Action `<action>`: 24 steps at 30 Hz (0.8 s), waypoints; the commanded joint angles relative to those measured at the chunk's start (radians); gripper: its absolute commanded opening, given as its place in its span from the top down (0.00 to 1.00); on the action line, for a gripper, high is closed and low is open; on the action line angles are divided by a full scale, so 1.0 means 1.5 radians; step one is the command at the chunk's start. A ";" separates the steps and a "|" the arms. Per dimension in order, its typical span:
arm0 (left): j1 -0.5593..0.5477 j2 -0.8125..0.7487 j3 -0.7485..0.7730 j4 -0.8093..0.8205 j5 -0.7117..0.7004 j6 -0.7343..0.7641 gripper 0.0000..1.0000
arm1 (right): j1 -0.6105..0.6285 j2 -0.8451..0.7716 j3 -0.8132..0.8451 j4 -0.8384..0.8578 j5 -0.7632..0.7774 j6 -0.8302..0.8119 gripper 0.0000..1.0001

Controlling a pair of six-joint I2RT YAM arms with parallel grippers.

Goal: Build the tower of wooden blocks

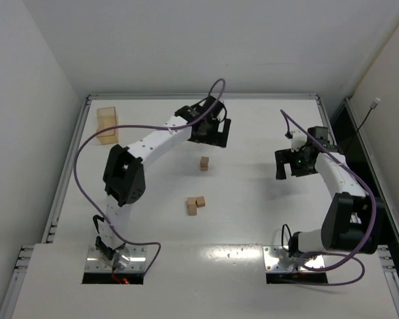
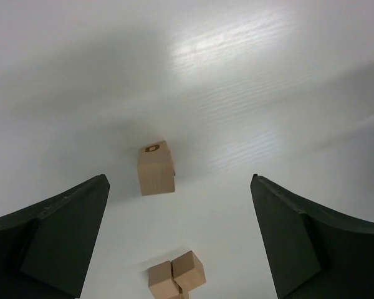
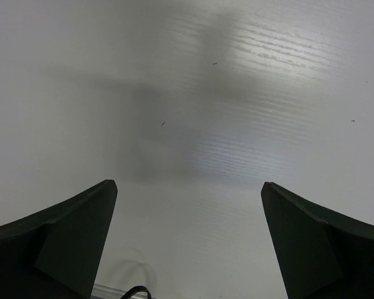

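Five small tan wood blocks lie on the white table. Two blocks stand stacked, one on the other, and they also show in the left wrist view (image 2: 156, 169) ahead of the fingers. Three more blocks (image 1: 196, 205) sit touching in a flat cluster nearer the arm bases, and this cluster also shows in the left wrist view (image 2: 176, 275). A tower of two blocks stands. My left gripper (image 1: 209, 138) (image 2: 178, 180) is open and empty, above and just beyond the two stacked blocks. My right gripper (image 1: 294, 170) (image 3: 188, 184) is open and empty over bare table at the right.
A larger open tan box (image 1: 107, 125) stands at the back left of the table. A raised rim (image 1: 199, 96) runs round the table's far edge and sides. Purple cables loop from both arms.
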 commanded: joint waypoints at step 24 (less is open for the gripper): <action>0.452 -0.252 -0.242 0.096 0.223 0.131 0.00 | 0.679 0.072 0.132 -0.018 -0.161 -0.470 0.35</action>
